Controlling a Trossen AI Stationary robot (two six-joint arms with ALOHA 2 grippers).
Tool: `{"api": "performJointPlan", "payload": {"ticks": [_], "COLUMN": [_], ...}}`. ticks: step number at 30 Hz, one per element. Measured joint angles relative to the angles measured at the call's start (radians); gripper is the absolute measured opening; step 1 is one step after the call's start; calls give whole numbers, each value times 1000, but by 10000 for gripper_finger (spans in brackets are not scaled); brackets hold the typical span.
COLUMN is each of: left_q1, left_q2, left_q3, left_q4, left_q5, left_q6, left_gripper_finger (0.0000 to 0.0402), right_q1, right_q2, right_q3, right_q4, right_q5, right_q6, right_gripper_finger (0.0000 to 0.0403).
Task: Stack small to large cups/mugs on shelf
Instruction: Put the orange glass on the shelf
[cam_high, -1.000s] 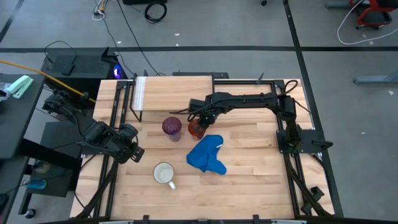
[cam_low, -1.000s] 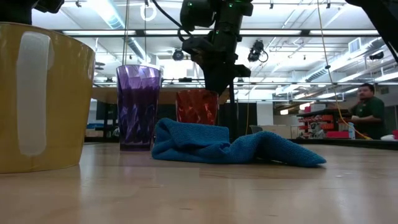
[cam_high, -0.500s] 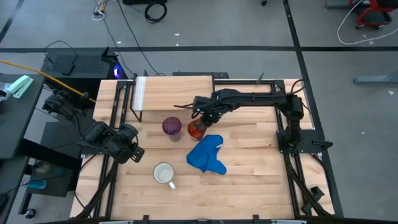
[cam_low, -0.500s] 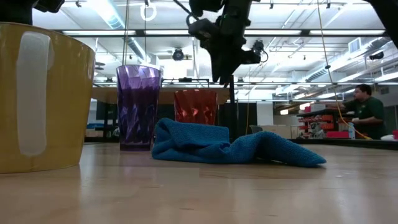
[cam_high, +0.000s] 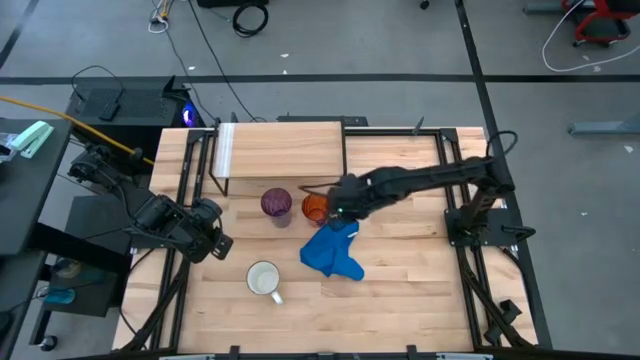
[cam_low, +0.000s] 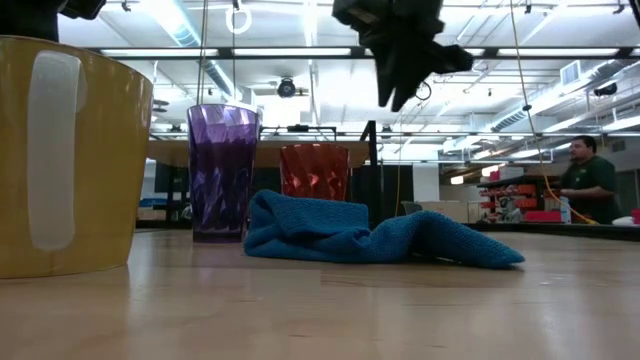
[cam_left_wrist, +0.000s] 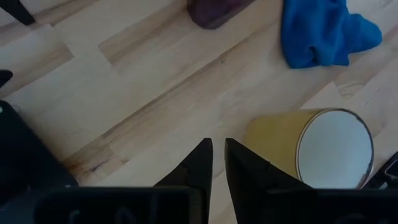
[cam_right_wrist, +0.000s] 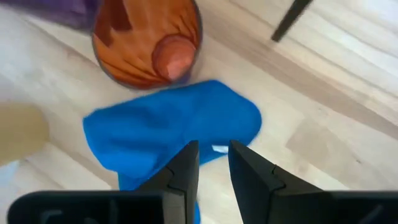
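The orange cup (cam_high: 314, 207) stands upright on the table (cam_high: 400, 290), just in front of the shelf (cam_high: 285, 147) and beside the purple tumbler (cam_high: 276, 204), the two cups near each other but apart. The mug (cam_high: 264, 279), white inside with a yellowish outer wall, stands alone nearer the table's front edge, well apart from both cups. A crumpled blue cloth (cam_high: 332, 250) lies just in front of the orange cup. The shelf board carries no vessel.

The right gripper (cam_high: 338, 203) hangs above the table just beside the orange cup, over the cloth's far edge. In the right wrist view its fingers (cam_right_wrist: 185, 163) are nearly together with only a narrow gap, holding nothing and touching nothing; the low view shows it raised clear above the cups.

The left gripper (cam_high: 222, 245) waits at the table's left edge, its fingers (cam_left_wrist: 200, 163) almost closed and empty, with the mug close ahead of them.
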Motion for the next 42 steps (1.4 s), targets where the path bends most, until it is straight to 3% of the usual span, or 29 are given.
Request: {"api": "performJointPlan", "payload": {"ticks": [4, 7, 11, 20, 42], "left_q1": [0, 0, 0, 0, 0], "left_q2": [0, 0, 0, -1, 0], "left_q3": [0, 0, 0, 0, 0], "left_q4": [0, 0, 0, -4, -1], "left_q5": [-10, -14, -22, -22, -25], "left_q6": [19, 25, 25, 47, 50], "left_gripper_finger": [51, 53, 48, 50, 48], "right_q1": [46, 79, 36, -50, -67], "right_q2": [-41, -48, -32, -29, 15], "right_q3": [-61, -135, -209, -221, -221], "right_q4": [29, 213, 434, 405, 454], "right_q5": [26, 96, 99, 67, 45], "right_q6": [200, 297, 286, 309, 310], "right_gripper_finger": [94, 94, 94, 94, 94]}}
